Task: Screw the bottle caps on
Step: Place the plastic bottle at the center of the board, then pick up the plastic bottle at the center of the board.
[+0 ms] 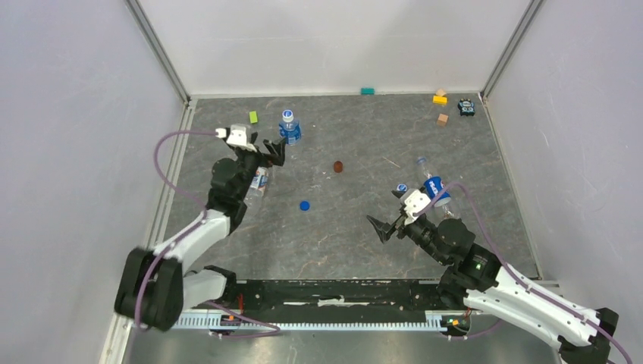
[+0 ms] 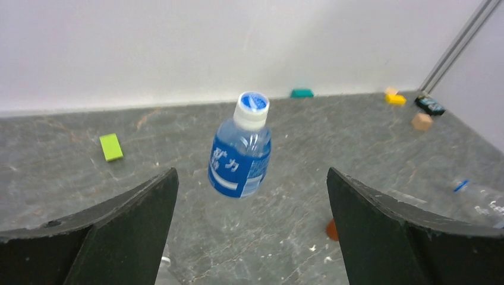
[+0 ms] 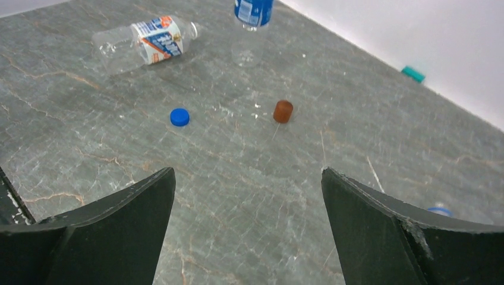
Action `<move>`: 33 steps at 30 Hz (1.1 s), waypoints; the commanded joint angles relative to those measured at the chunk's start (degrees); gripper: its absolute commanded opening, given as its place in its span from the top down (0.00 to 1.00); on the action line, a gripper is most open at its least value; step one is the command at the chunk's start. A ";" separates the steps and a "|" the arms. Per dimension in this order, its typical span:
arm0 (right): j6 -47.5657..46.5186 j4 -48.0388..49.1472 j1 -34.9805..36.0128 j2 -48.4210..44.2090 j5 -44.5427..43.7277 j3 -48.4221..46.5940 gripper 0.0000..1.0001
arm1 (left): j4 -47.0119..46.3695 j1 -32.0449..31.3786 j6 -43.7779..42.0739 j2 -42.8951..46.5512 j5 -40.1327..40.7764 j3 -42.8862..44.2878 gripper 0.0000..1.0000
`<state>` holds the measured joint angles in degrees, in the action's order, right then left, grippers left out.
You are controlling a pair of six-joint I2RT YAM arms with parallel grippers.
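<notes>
Grey stone-look tabletop with three bottles on it. A capped bottle stands upright at the far left, just past the left gripper, which is spread wide and holding nothing. A second bottle lies partly under that arm. A third bottle lies on the right, with a whitish cap just beside it. The blue cap sits loose mid-table near a brown disc. The right gripper is also wide open and empty.
</notes>
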<state>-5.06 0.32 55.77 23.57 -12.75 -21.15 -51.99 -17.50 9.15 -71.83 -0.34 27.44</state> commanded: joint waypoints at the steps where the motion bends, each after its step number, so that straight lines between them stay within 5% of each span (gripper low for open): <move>1: 7.29 -4.42 0.04 1.29 -3.34 -2.99 0.02 | 37.61 -0.11 1.44 13.05 3.70 9.20 0.00; 6: 12.07 -9.11 0.03 5.46 -6.61 -5.15 0.02 | 68.75 -0.08 2.89 17.34 7.54 21.07 0.00; 15: 14.59 -11.46 0.04 11.59 -7.92 -10.39 0.02 | 94.28 1.86 4.93 13.04 9.39 32.16 0.00; 22: 14.24 -7.33 0.03 11.97 -1.21 -6.55 0.01 | 98.83 11.38 3.46 5.73 1.32 35.17 0.00; 33: 12.47 -8.13 0.04 14.59 -1.21 -6.99 0.02 | 96.58 12.57 2.32 -13.09 -1.76 43.90 0.00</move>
<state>8.14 -9.93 55.77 38.13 -14.06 -28.03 46.04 -5.15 12.03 -79.50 1.41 67.44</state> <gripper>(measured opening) 0.985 0.997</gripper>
